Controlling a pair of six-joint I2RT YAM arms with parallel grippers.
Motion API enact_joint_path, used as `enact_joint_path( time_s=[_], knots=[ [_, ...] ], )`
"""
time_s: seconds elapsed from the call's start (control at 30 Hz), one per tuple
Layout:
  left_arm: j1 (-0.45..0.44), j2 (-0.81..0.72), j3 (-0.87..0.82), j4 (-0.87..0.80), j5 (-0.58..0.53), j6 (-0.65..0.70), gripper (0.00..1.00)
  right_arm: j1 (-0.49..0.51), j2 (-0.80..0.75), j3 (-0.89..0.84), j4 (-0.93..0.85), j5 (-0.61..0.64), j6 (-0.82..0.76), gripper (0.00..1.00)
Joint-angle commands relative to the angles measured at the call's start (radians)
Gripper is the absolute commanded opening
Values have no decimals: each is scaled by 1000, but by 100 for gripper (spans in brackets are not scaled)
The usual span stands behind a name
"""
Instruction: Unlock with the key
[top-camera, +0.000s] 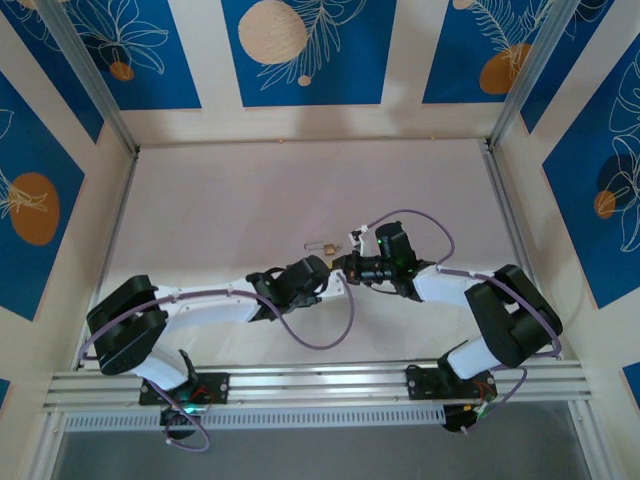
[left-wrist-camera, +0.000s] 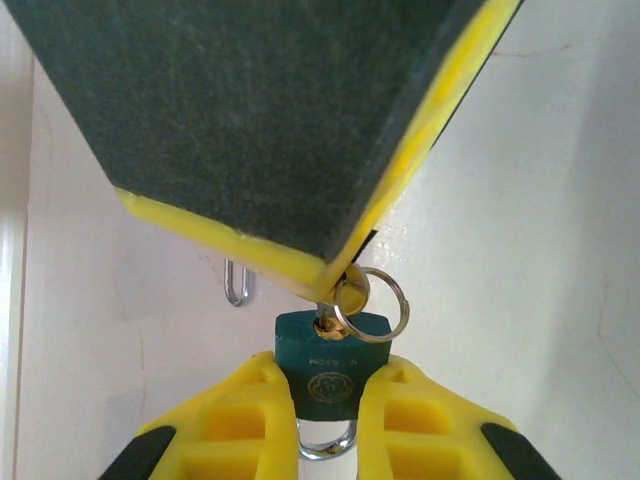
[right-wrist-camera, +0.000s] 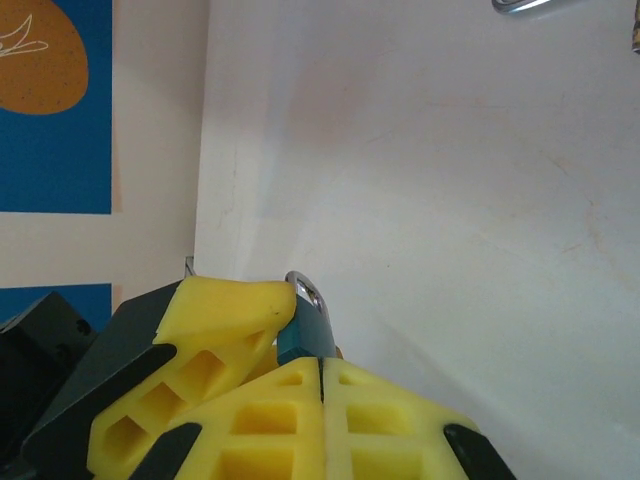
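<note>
1. Left pincer (left-wrist-camera: 330, 372), at 6 o'clock in its own wrist view, is clamped on the teal padlock's body.
2. Right pincer (left-wrist-camera: 338, 262) sits at 12, squeezed fully closed, tip touching the key's top by the ring (left-wrist-camera: 405, 305).
3. Further back, left of centre, another padlock (left-wrist-camera: 237, 283) lies on the worktop (left-wrist-camera: 520, 300).

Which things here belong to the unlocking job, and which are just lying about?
In the job: teal padlock in the left gripper; key and ring, pinched by the right gripper.
Lying about: brass padlock on the table beyond them.
</note>
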Motion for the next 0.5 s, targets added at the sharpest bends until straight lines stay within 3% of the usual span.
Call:
enact_joint_path(
  time_s=[0.0, 0.23, 0.47],
  knots=[
    [-56, 10, 15, 292, -4, 72, 4, 67, 10, 61, 42, -73, 82, 0],
    [-68, -4, -36, 418, -43, 124, 3, 59, 29, 53, 92, -108, 150, 0],
    [-68, -10, -34, 388, -46, 108, 3, 44, 14, 51, 21, -91, 120, 3]
  ],
)
